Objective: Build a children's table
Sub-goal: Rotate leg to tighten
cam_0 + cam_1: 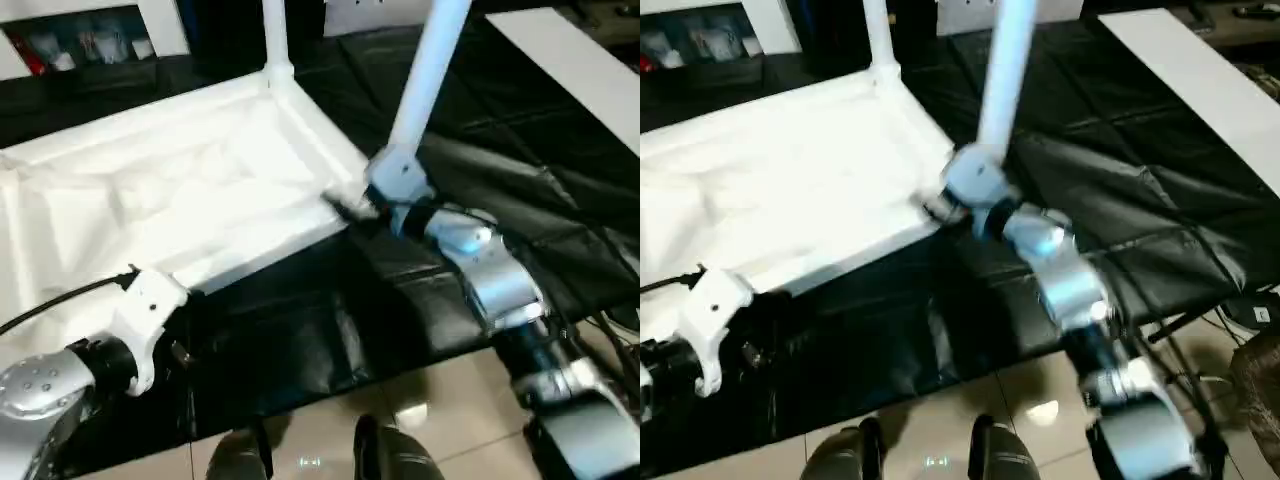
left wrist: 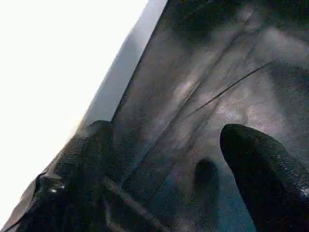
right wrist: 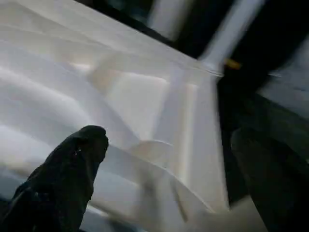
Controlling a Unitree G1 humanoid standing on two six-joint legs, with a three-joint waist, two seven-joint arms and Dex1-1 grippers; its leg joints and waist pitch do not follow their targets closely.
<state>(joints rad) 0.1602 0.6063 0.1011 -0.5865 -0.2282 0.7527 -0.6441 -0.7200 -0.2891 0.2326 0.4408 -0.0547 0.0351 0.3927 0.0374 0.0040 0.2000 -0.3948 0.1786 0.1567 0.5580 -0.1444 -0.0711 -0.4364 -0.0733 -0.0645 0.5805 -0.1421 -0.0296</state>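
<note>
The children's table (image 1: 170, 200) lies upside down on a black mat (image 1: 480, 150), ribbed underside up, with 2 legs standing at its far and near right corners. The right gripper (image 1: 352, 208), fingers spread and grasping nothing, sits at the near right corner beside 1 leg (image 1: 425, 80). The left gripper (image 2: 164, 174), also released, hovers over the mat by the table's near edge.
</note>
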